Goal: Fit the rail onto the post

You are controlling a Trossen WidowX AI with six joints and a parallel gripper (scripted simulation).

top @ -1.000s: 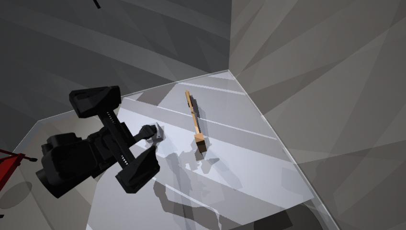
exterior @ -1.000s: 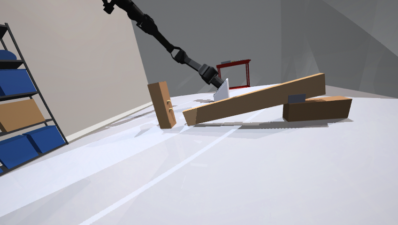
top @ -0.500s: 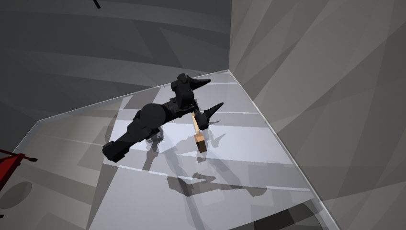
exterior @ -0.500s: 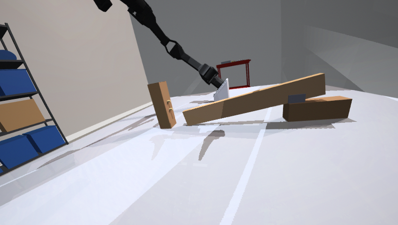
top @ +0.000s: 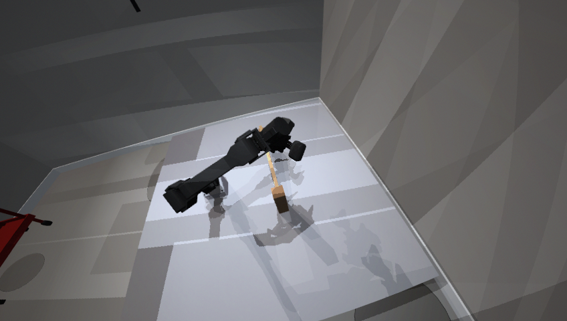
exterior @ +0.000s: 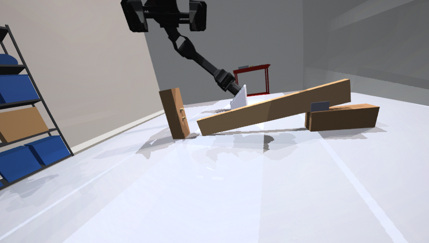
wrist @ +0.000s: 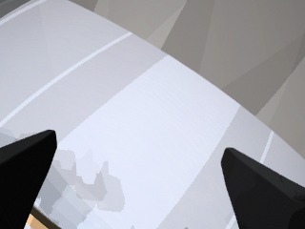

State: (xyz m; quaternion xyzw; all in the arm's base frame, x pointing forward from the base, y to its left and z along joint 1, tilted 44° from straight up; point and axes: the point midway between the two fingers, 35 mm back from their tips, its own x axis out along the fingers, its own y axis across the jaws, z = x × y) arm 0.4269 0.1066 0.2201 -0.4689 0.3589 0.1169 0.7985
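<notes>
The long wooden rail (exterior: 270, 109) (top: 273, 170) slopes down to the left in the exterior view. Its raised far part rests in the grey bracket (exterior: 319, 106) on the low footboard block (exterior: 343, 120); its near end is down on the table, a small gap from the post. The short wooden post (exterior: 173, 114) (top: 279, 200) stands with an upper peg (exterior: 181, 110) and a lower peg (exterior: 183, 117) pointing towards the rail. My gripper (exterior: 168, 23) (wrist: 140, 149) is open and empty, high above the table. The arm hides part of the rail and the footboard block in the top view.
The arm's white base mount (exterior: 240, 100) stands behind the rail. A shelf with blue bins (exterior: 19, 88) is at the far left of the exterior view. A red stand (exterior: 266, 79) (top: 13, 234) is farther off. Walls rise beyond the table.
</notes>
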